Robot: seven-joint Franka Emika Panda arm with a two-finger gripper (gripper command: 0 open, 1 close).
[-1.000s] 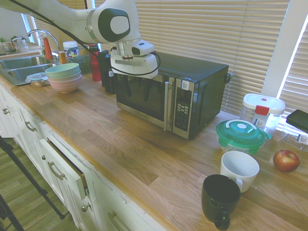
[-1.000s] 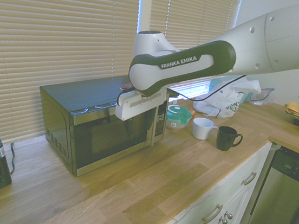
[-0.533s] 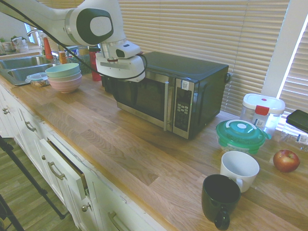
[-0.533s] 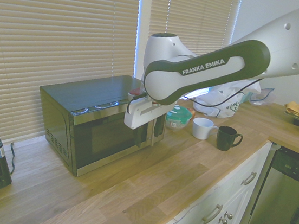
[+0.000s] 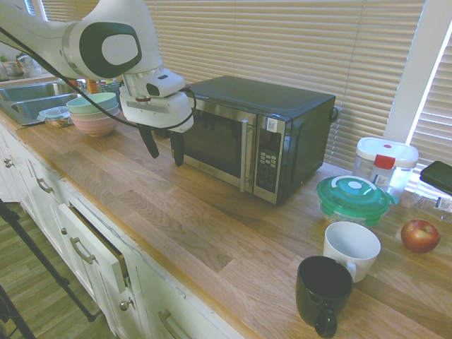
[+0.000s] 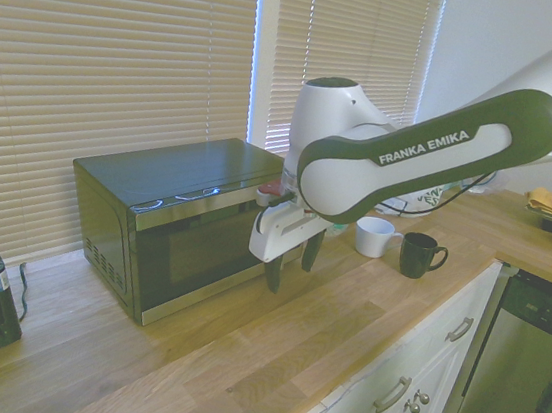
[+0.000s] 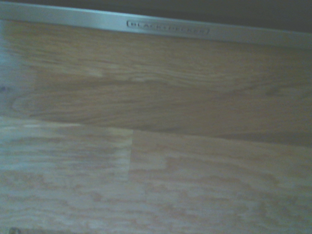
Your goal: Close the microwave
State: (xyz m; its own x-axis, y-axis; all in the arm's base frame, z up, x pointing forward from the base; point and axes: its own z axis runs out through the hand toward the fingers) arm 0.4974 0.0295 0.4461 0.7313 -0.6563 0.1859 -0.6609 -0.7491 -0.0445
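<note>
Microwave [image 5: 244, 134] first: it stands against the counter's back edge, under the blinds, its door [image 5: 208, 141] facing the front edge and lying flush with the button panel [image 5: 268, 159] as far as both outside views show.

From the first exterior camera outward, the black mug [image 5: 323, 293] is nearest, close to the counter's front edge. The white mug [image 5: 351, 248] is just beyond it, with the apple [image 5: 420, 236] off towards the back edge. The green-lidded bowl [image 5: 353, 200] comes next, between the mugs and the microwave's panel end. Below the front edge, a drawer [image 5: 95, 247] is partly pulled out.

Farther along, the gripper [image 5: 167, 159] is in front of the middle of the microwave's door, well apart from the bar handle [image 5: 247, 157]. Its two dark fingers point down, spread, with nothing between them. Beyond are the stacked bowls [image 5: 94, 116], and farthest the sink [image 5: 35, 102], towards the counter's far end.

My reading is that the closing is done or all but done, and the step in hand is to get clear. The next move calls for drawing the arm away from the front without hooking the handle or brushing the stacked bowls. A slight gap at the latch would be hard to see from here; if one showed, a gentle push near the handle side should seat it.
</note>
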